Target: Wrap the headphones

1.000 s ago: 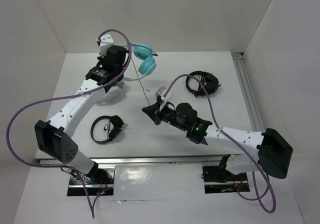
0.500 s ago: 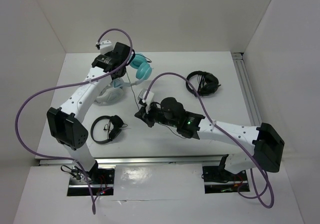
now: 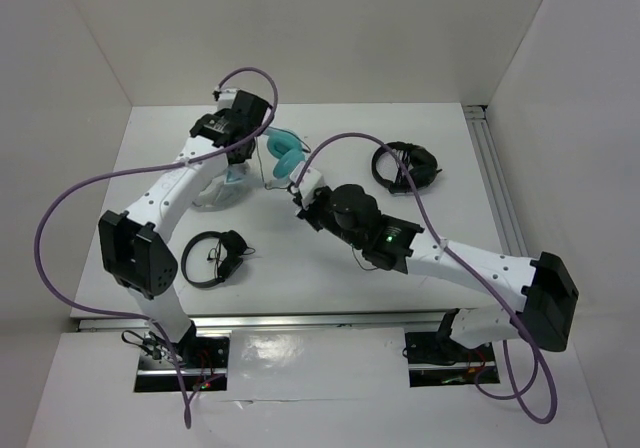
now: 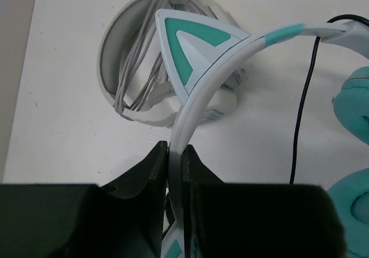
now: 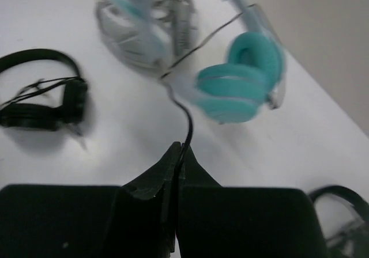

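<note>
The teal headphones (image 3: pixel 283 155) with a white headband and teal cat ears are held up above the back middle of the table. My left gripper (image 3: pixel 243 143) is shut on the white headband (image 4: pixel 199 99); a cat ear (image 4: pixel 187 45) shows just beyond my fingers. The teal ear cups (image 5: pixel 242 76) sit ahead of my right gripper (image 3: pixel 300 196). My right gripper (image 5: pixel 180 151) is shut on the thin black cable (image 5: pixel 187 122), which runs up from the jaws to the cups. The cable also shows in the left wrist view (image 4: pixel 301 102).
A grey-white headset (image 3: pixel 222 190) with its coiled cable lies under the left arm, also in the left wrist view (image 4: pixel 138 68). Black headphones (image 3: pixel 215 256) lie at front left, another black pair (image 3: pixel 405 168) at back right. A rail (image 3: pixel 495 178) runs along the right edge.
My right gripper has moved from the table's middle back toward the teal ear cups with the cable. My left gripper has moved down with the headband, and the headphones have moved down and inward.
</note>
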Motion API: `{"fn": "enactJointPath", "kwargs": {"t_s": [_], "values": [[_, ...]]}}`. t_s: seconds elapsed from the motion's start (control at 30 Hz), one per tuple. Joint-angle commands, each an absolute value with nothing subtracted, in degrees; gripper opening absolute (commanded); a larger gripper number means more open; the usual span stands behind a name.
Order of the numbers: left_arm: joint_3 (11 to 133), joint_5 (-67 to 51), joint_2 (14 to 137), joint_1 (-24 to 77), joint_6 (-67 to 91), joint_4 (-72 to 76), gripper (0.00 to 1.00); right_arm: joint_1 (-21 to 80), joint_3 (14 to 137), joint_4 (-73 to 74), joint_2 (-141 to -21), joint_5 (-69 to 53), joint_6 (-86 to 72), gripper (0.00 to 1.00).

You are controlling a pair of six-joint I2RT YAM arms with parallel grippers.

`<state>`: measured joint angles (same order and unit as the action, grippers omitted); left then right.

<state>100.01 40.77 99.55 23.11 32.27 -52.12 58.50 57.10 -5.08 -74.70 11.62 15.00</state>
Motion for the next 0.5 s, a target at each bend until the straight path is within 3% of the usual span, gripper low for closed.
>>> {"fn": "enactJointPath", "kwargs": {"t_s": [0.0,0.23,0.33,0.47], "values": [[97.6,37.2,95.0,26.2,23.3,-48.5,0.0,56.1,59.0,-9.0,-72.1,24.3,20.8,0.0],[89.7,38.1,90.8,39.2,23.5,-54.1,0.0,50.6,59.5,-11.9,-72.1,25.7,23.5,0.01],[86.7,38.1,88.1,42.8,24.0,-55.4,0.0,48.6,59.5,-12.5,-72.6,25.0,23.5,0.06],[83.6,32.7,82.4,46.9,21.3,-53.3,0.0,45.1,57.1,-14.9,-73.1,23.8,23.5,0.07]]}}
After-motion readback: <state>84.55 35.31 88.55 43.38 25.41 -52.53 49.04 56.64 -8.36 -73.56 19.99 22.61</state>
